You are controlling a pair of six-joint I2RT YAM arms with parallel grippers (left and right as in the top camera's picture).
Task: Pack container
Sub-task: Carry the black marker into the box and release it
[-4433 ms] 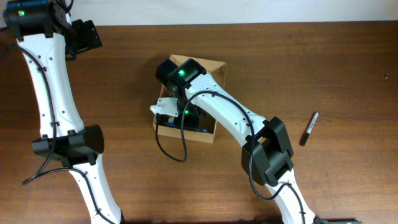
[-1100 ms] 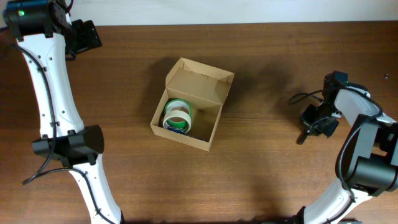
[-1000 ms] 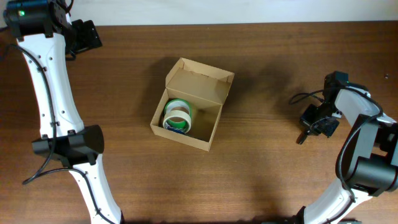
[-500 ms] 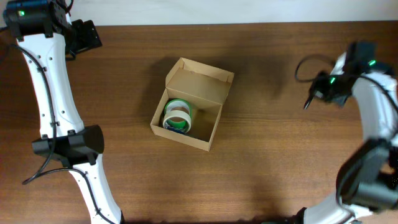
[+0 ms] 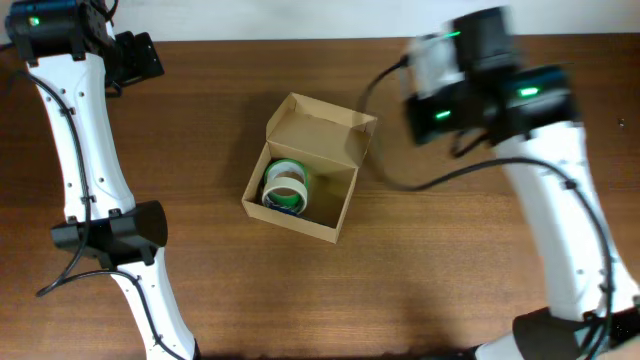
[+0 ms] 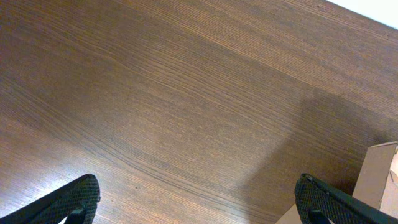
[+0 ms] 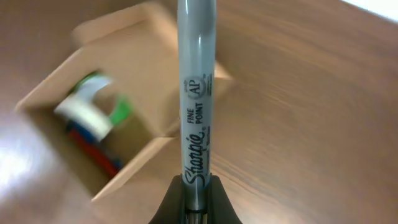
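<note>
The box (image 5: pixel 335 222) sits a little left of mid-table (image 5: pixel 200 300), turned at an angle, its lid (image 5: pixel 322 135) standing open along the far side. Inside, against the left end, a white tape roll (image 5: pixel 285 184) lies on a green one. The right gripper (image 7: pixel 198 202) is closed on a marker (image 7: pixel 197 93). Its dark fingers (image 7: pixel 171 210) pinch the lower end of the grey barrel, which runs straight up the right wrist view with "Sharpie Fine Point" printed along it. Beyond the marker, to the left, the open box shows blurred, with the pale roll, a patch of green and something red and blue too smeared to name. From overhead the right arm (image 5: pixel 480 80) is a blur above the table, up and to the right of the box and apart from it, and the marker cannot be made out there. The left gripper (image 6: pixel 199 202) is spread wide with nothing between its fingers (image 6: pixel 78 199) — only bare wood shows below, and a corner of the box at the lower right edge of that view. From overhead it hangs near the far left corner of the table, well apart from the box.
</note>
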